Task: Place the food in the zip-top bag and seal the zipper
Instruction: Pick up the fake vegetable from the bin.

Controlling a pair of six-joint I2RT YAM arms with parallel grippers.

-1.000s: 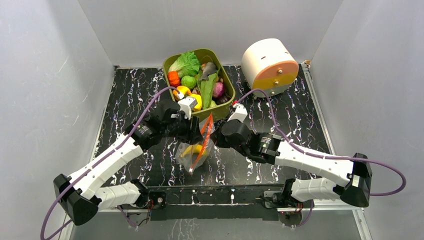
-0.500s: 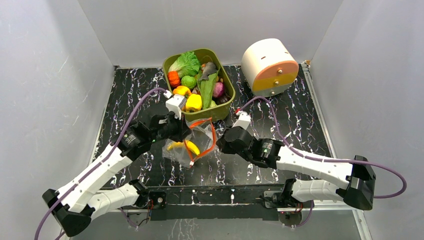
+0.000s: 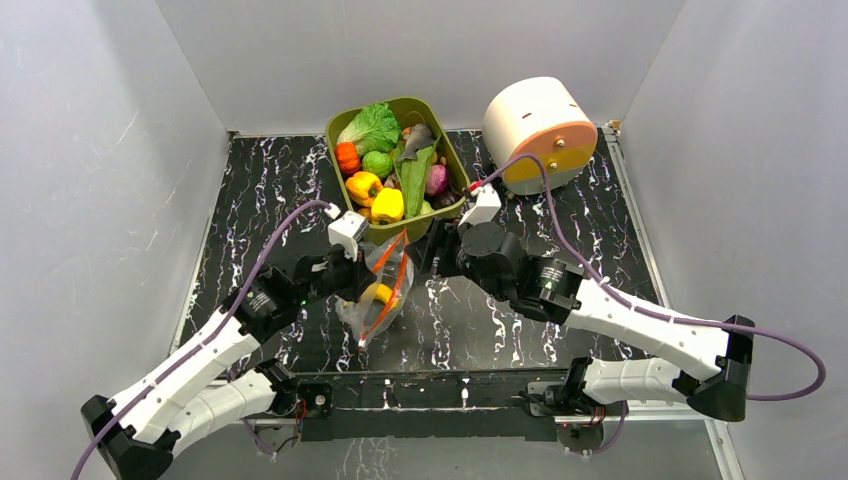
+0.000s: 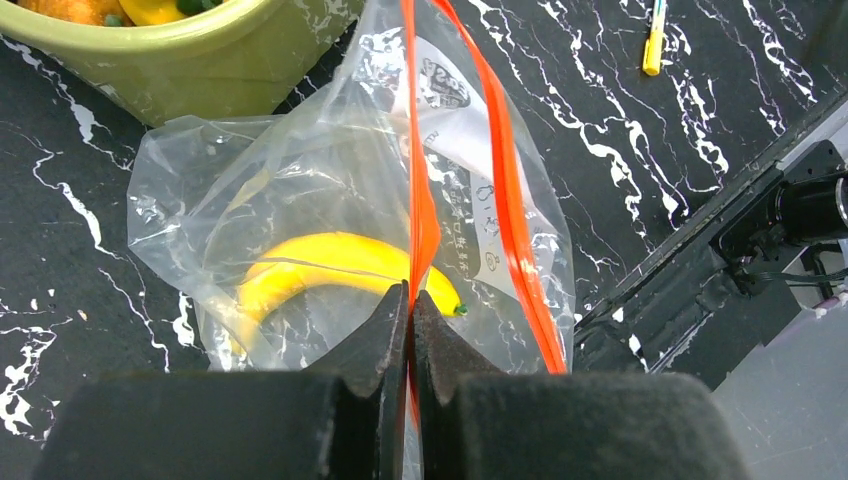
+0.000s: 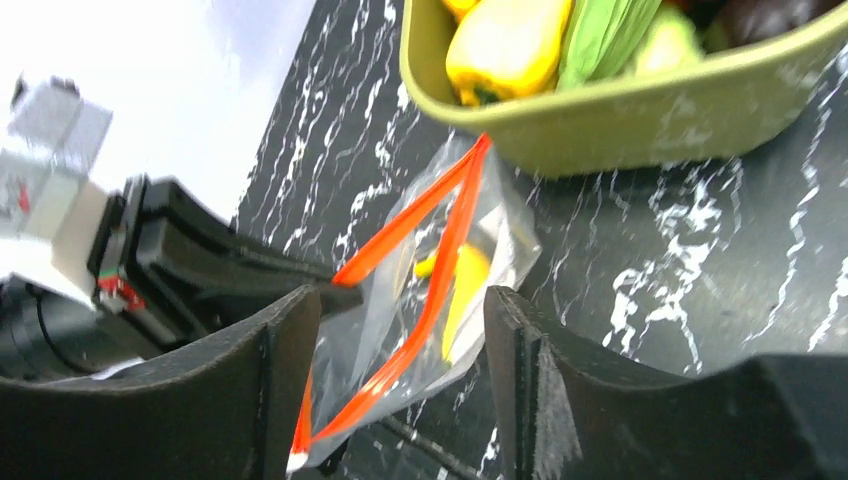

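Observation:
The zip-top bag (image 3: 378,292) hangs crumpled over the dark marble table, and a yellow banana (image 4: 310,265) lies inside it. My left gripper (image 4: 410,300) is shut on one side of the red-orange zipper (image 4: 421,200); the other side of the strip bows away, so the mouth gapes. The right gripper (image 5: 400,310) is open just right of the bag (image 5: 480,240) and holds nothing. The remaining food lies in the olive tub (image 3: 417,229): yellow peppers (image 3: 387,205), a purple onion (image 3: 437,178) and green leafy pieces.
A white drum with an orange face (image 3: 538,130) stands at the back right, close to the tub. A small yellow stick (image 4: 653,45) lies on the table near the bag. Grey walls close in both sides and the back.
My left gripper closed on the zipper strip and moved the bag only a little. The right gripper opened, released the bag and rose toward the tub. The bag mouth narrowed.

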